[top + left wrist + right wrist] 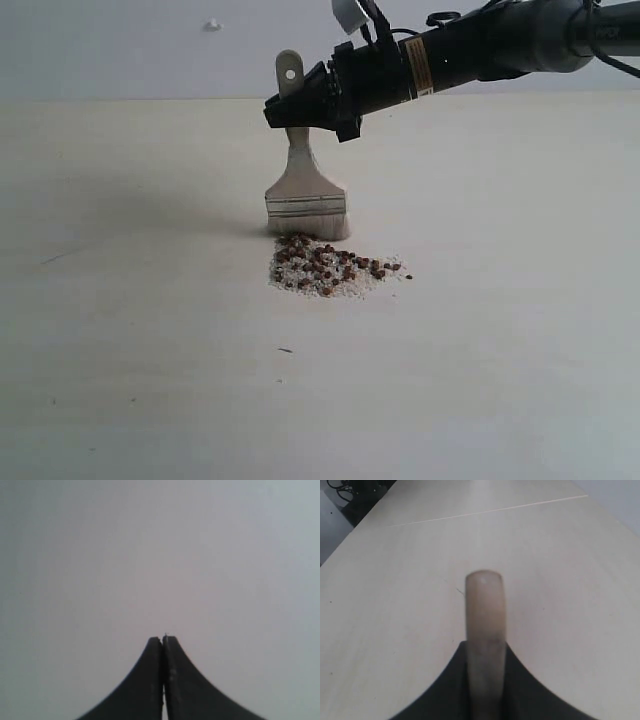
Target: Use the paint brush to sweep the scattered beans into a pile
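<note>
The right gripper (305, 108) is clamped high on the stiff handle of the paint brush (305, 200), surely light, upright on the worktop (140, 360). Its soft bristles touch the beans (325, 265), piled at 6 o'clock. The left gripper (163, 644) is together, empty.

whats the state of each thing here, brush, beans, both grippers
paint brush, upright, bristles down on the table at the pile's edge
beans, in one pile, mixed with whitish crumbs
right gripper, shut on the paint brush handle
left gripper, shut, holding nothing
</note>
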Motion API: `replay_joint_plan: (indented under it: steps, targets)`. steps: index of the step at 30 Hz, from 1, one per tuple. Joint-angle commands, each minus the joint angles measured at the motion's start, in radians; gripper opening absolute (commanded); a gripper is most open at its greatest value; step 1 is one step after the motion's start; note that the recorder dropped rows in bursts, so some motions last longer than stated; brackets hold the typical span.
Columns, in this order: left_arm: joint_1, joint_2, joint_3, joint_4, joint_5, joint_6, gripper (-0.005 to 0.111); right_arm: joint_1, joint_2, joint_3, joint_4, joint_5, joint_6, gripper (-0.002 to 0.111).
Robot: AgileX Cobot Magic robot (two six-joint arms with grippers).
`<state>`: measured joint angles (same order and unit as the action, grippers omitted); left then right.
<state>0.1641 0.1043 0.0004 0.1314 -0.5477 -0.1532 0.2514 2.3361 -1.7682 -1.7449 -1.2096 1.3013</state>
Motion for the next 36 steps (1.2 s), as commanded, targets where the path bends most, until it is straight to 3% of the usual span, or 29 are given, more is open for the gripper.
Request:
replay_joint_plan:
  steps: [1, 14, 21, 27, 36]
  targets:
    - [-0.006, -0.003, 0.000, -0.003, 0.002, -0.003, 0.000, 0.004, -0.009, -0.007, 0.001, -0.012, 0.002, 0.000]
    - [-0.006, -0.003, 0.000, -0.003, 0.002, -0.003, 0.000, -0.009, -0.104, -0.007, 0.001, 0.044, 0.038, 0.000]
    - [-0.006, -0.003, 0.000, -0.003, 0.002, -0.003, 0.000, -0.019, -0.171, -0.001, 0.001, 0.256, 0.362, 0.000]
    - [-0.006, -0.003, 0.000, -0.003, 0.002, -0.003, 0.000, -0.046, -0.218, 0.057, 0.001, 0.295, 0.518, 0.000]
    - [-0.006, -0.003, 0.000, -0.003, 0.002, -0.003, 0.000, -0.065, -0.536, 0.533, 0.018, 0.945, 0.563, 0.000]
